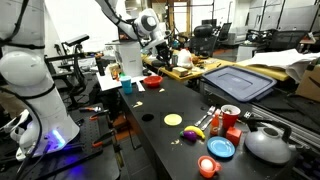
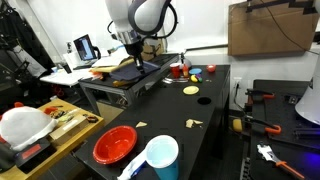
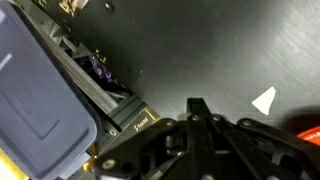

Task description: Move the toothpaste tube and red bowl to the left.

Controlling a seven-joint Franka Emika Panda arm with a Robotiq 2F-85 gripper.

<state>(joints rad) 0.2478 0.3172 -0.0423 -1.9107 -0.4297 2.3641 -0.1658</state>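
The red bowl sits on the black table near its far end; in an exterior view it is close to the camera. A flat white thing beside the blue cup, partly cut off, looks like the toothpaste tube. My gripper hangs high above the table by the grey bin's edge, well away from the bowl; it also shows in an exterior view. In the wrist view the gripper has its fingers together with nothing between them. A red patch shows at that view's right edge.
A grey lidded bin stands beside the table. A blue cup stands next to the bowl. A yellow lid, red cup, blue plate, orange-red cup and grey kettle crowd the other end. Paper scraps lie about.
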